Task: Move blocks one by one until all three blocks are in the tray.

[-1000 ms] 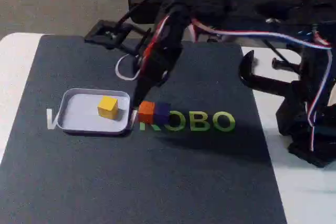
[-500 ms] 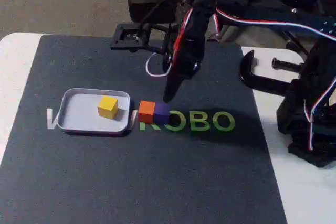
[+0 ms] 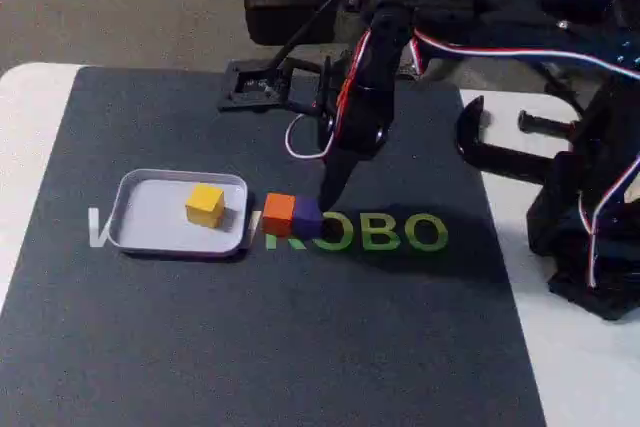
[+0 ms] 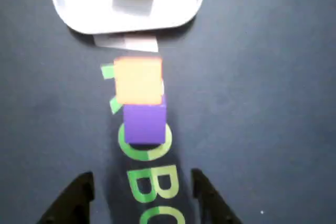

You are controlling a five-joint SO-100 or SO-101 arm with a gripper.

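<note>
Fingers (image 4: 79,192) spread open, gripping nothing. Purple block (image 4: 144,123) lies ahead of the gripper (image 4: 142,190), touching the orange block (image 4: 138,81).

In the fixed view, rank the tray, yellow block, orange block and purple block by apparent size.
1. tray, clearly largest.
2. yellow block, orange block and purple block: they look about alike, so no ranking among them.

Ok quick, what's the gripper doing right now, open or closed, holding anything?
Gripper: open, holding nothing, fingers spread just short of the purple block.
</note>
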